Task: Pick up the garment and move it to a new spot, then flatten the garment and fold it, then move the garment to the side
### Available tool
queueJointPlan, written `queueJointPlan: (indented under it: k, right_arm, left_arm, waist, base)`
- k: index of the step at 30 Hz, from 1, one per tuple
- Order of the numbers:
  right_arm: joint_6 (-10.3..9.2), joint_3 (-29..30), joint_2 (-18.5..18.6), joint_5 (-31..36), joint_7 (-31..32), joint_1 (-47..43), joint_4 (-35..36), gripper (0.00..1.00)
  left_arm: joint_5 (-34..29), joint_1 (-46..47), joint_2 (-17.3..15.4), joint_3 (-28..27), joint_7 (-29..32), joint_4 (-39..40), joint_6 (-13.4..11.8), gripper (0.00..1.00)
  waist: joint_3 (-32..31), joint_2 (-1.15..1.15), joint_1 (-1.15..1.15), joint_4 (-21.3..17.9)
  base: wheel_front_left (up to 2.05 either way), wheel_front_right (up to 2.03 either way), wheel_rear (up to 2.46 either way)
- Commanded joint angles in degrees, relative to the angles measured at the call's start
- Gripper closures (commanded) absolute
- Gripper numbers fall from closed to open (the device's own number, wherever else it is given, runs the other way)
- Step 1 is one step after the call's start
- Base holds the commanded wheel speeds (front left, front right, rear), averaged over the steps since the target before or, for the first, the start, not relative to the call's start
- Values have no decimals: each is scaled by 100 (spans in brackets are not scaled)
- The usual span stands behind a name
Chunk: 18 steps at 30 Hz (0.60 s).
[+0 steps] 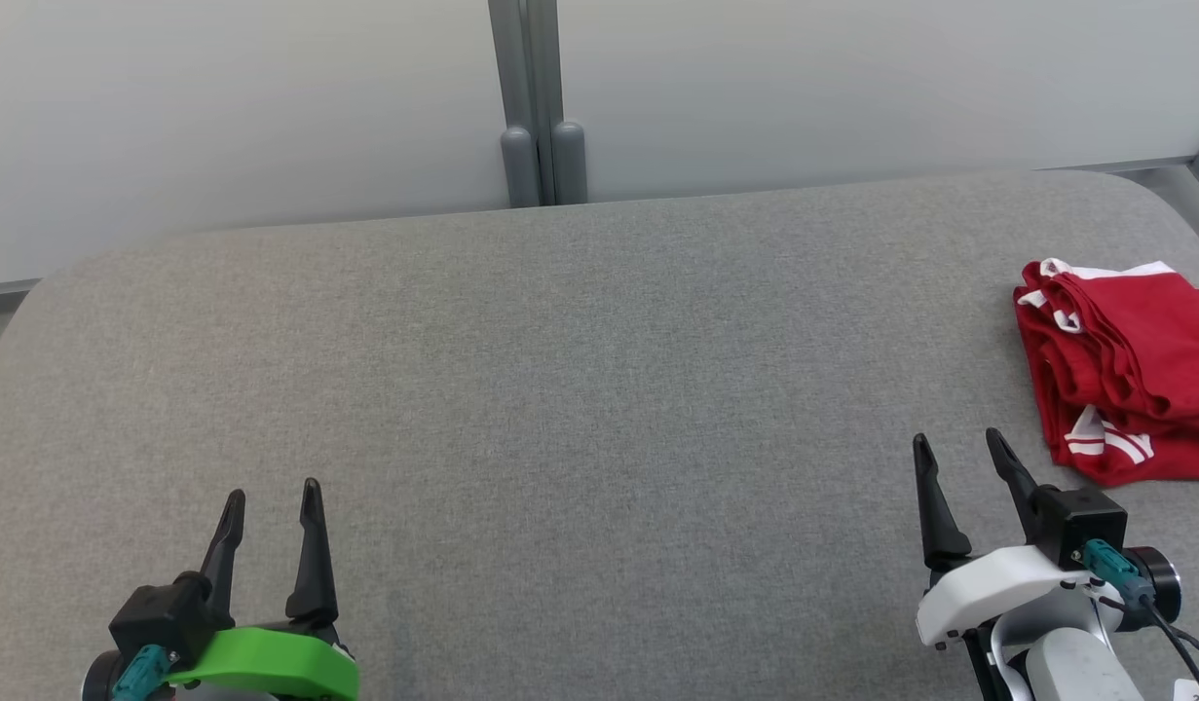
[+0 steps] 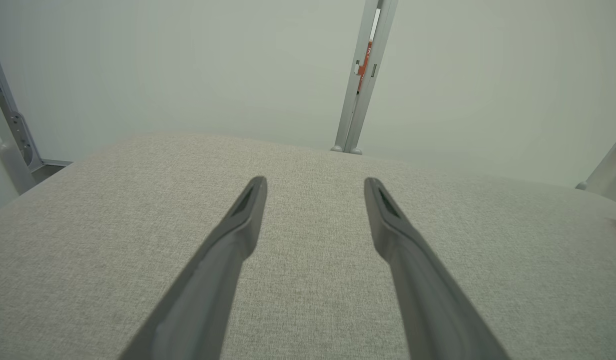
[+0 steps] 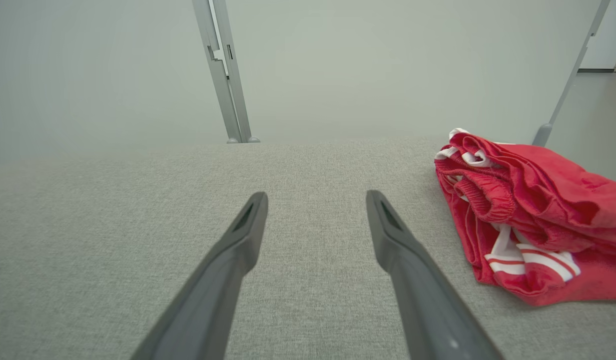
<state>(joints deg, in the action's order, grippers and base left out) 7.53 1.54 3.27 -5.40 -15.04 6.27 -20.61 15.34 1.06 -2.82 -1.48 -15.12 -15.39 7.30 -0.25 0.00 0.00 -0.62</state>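
Garment (image 1: 1125, 370), red with white stripes, folded in a layered stack at the tabletop's (image 1: 580, 389) right edge, partly cut off in the head view. It lies just ahead and to the right of the right jaws, well apart from the left jaws at the tabletop's near left. Visible part runs near-to-far. Both jaws spread wide, holding nothing. Right arm is nearer, so likely its reach.

garment (image 1: 1125, 375): on table (image 1: 560, 409), far right (near edge) | post (image 1: 536, 117): behind table
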Motion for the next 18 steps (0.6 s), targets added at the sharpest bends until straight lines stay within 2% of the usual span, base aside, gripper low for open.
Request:
queueJointPlan:
  k: [1, 18]
  right_arm:
    - [-10, -10, 7, 47, -15, 85, -5, 0]
    - [-10, -52, -10, 41, -15, 74, 54, 0]
  left_arm:
    - [43, -36, -19, -6, 0, -26, 14, 0]
    - [-30, 54, -18, 6, 0, -15, 21, 0]
  waist:
    - [-17, 0, 0, -26]
    - [18, 0, 0, -93]
  base:
    - [0, 0, 0]
    - [0, 0, 0]
